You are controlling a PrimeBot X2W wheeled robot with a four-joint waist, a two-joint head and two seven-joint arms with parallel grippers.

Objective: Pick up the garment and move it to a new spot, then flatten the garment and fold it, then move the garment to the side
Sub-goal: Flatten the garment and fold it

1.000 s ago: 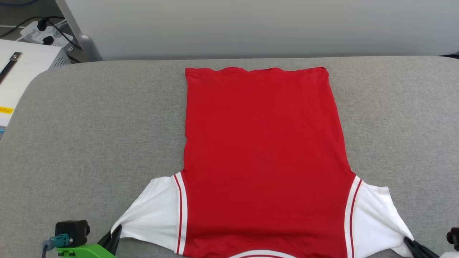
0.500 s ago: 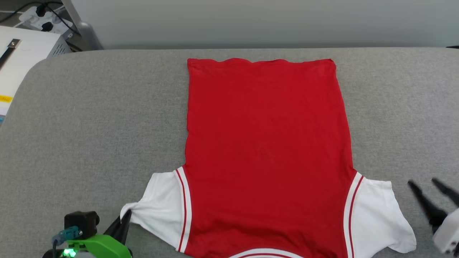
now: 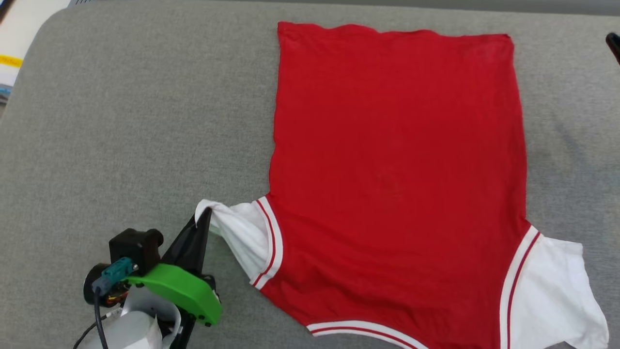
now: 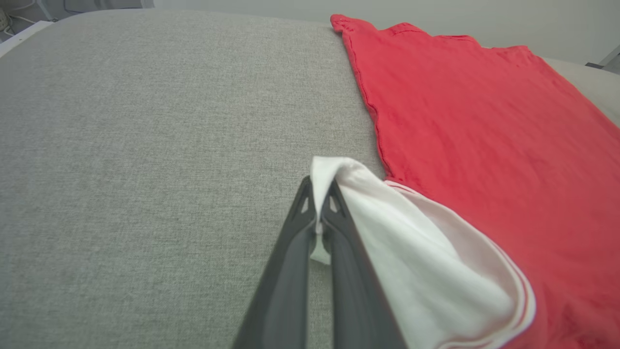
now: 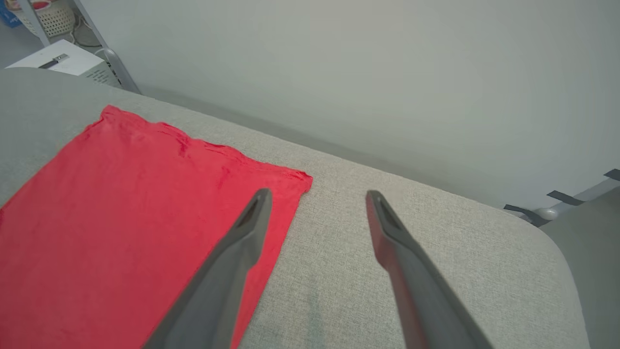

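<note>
- The garment [image 3: 397, 169] is laid nearly flat on the grey worktop [image 3: 121, 121], in the middle and right of the head view, with the hem [image 3: 392, 30] at the top of the frame.
- The left gripper [image 3: 203, 215], at the lower left, is clamped on the white sleeve [image 3: 240, 232], which is lifted and bunched.
- The right gripper [image 5: 315, 196] is held empty, fingers wide apart, near the hem corner [image 5: 295, 177].
- Moving and flattening are judged mostly done; only this sleeve must be smoothed.
- Folding and moving aside are not yet begun.
</note>
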